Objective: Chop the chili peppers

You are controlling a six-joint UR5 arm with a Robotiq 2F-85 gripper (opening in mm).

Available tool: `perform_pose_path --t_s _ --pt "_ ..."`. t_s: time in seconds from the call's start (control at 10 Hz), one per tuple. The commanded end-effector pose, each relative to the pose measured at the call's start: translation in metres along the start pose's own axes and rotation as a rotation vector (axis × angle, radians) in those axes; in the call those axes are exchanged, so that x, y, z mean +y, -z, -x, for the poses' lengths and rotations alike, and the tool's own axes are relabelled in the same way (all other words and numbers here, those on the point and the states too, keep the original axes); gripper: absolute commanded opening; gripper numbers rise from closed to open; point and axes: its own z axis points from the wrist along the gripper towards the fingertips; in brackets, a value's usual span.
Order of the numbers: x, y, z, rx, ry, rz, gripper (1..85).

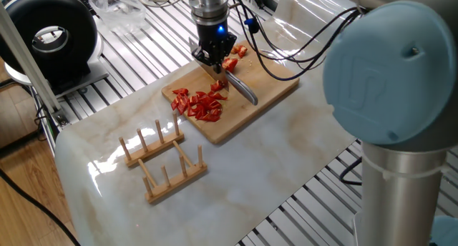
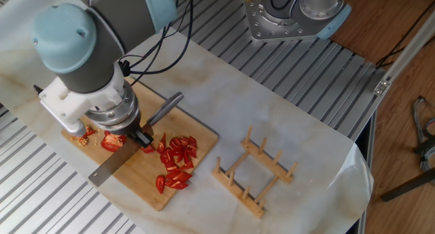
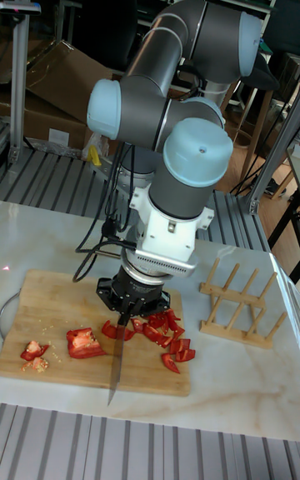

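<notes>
Lying scattered on the cutting board (image 2: 146, 186), the chili peppers (image 2: 175, 159) were mostly down to small red bits, heaped at the board's end nearest the wooden rack (image 2: 255, 171). A bigger uncut chunk (image 3: 84, 342) sat further along the board, away from the rack, and beyond it, at the board's far end, a smaller scrap (image 3: 34, 351) lay among pale seeds. And there was the knife (image 2: 112, 167), its blade resting across the board between the heap and the big chunk, handle sticking out over the board's opposite long edge. The gripper (image 3: 130, 307) was clamped on the knife right where blade meets handle, fingers closed around it, pointing straight down at the board. In the tall fixed view the blade ran out from under the gripper toward the board's near edge, tip reaching just past it. The arm (image 3: 179, 155) towered over the board, cables trailing off it. The board itself lay on a marble-patterned table (image 1: 300, 139). Well beyond the table from the board, in one fixed view, a black round device (image 1: 50, 35) stood on the metal frame.
</notes>
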Motion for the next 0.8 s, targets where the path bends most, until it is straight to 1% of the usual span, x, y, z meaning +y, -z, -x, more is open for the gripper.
perform_pose_path --t_s 0.0,0.2,0.3,0.4,0.5,0.7 --pt "0.000 0.007 0.002 0.018 0.009 -0.013 1.3" --pt "-0.001 0.010 -0.002 0.021 0.018 -0.010 1.3" --pt "0.000 0.012 -0.003 0.017 0.022 0.010 1.3" --pt "-0.002 0.014 -0.005 0.019 0.026 0.014 1.3" --pt "-0.005 0.016 -0.007 0.020 0.031 0.011 1.3" --pt "-0.016 0.022 -0.011 0.021 0.091 -0.020 1.3"
